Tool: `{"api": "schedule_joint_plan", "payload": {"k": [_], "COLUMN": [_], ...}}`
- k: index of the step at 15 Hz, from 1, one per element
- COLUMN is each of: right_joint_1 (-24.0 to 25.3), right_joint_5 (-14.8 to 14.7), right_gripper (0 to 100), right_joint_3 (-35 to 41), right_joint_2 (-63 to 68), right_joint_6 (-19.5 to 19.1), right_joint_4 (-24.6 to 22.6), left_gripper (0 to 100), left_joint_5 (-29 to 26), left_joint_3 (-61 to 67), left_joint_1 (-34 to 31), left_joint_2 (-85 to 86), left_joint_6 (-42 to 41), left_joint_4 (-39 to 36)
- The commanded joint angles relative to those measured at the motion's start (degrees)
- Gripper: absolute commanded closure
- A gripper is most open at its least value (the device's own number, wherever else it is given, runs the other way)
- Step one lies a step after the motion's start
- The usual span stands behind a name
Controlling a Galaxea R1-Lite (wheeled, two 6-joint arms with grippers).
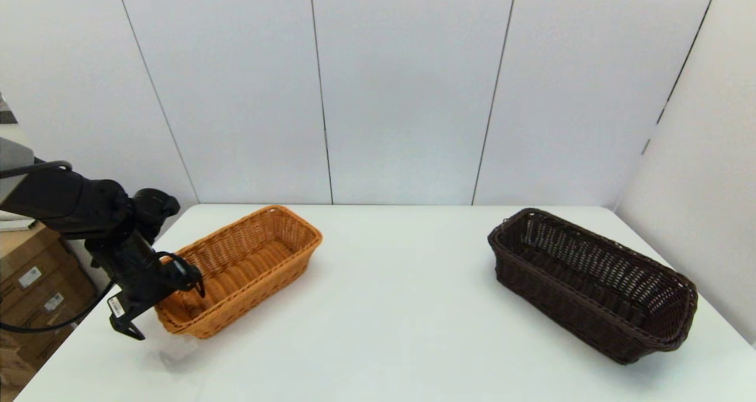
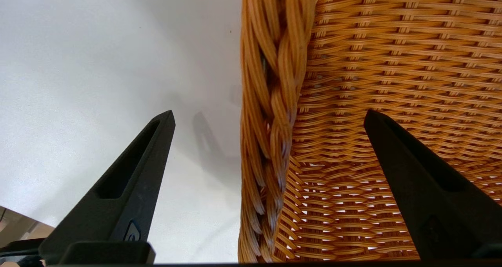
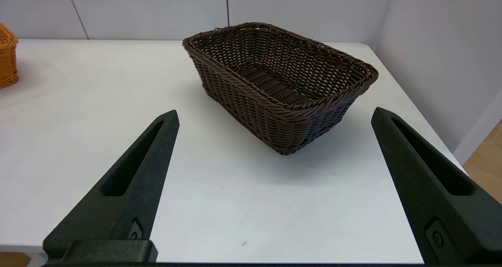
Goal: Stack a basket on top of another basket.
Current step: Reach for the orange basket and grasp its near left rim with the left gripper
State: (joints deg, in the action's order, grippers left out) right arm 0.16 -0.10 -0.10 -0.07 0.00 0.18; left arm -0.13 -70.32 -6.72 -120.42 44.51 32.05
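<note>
Item 1. Orange basket (image 1: 245,269): tan wicker, rectangular, braided rim; stands on the white bench (image 1: 390,307) at the robot's left, long axis running from near-left to far-centre. Nothing lies in it.

Item 2. Dark basket (image 1: 590,281): near-black open-weave wicker, similar in size; stands on the bench at the robot's right, well apart from item 1. Untouched; nothing stacked yet.

Item 3. Left claw (image 1: 162,301): at the near corner of the orange basket, fingers spread. In its wrist view one finger (image 2: 129,188) sits outside the braided rim (image 2: 270,122) over bare bench, the other (image 2: 427,184) inside over the weave. The claw straddles the rim without pinching it, presumably so that closing would take the wall as a handle.

Item 4. Right claw (image 3: 274,180): released, fingers wide, holding nothing; it hangs short of the dark basket, facing its near end, and is outside the head view. Likely idle.

Note: the arm is lining up on the orange basket, not the dark one.
</note>
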Motion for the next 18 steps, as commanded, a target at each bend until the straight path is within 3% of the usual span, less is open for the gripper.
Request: {"api": "schedule_joint_plan", "payload": {"k": [1,5,6,18], "right_joint_1": [0.0,0.0,0.0,0.0], "right_joint_5": [0.0,-0.1,0.0,0.0], "right_gripper": [0,0,0,0], "right_joint_3": [0.0,0.0,0.0,0.0], "right_joint_2": [0.0,0.0,0.0,0.0], "right_joint_6": [0.0,0.0,0.0,0.0], "right_joint_4": [0.0,0.0,0.0,0.0], "left_gripper": [0,0,100,100], "left_joint_5": [0.0,-0.5,-0.6,-1.9], "left_joint_3": [0.8,1.1,1.1,3.3], "left_joint_1": [0.2,1.1,1.2,2.1], "left_joint_2": [0.0,0.3,0.4,0.3], "left_joint_6": [0.3,0.3,0.4,0.5], "left_joint_4": [0.1,0.1,0.2,-3.8]}}
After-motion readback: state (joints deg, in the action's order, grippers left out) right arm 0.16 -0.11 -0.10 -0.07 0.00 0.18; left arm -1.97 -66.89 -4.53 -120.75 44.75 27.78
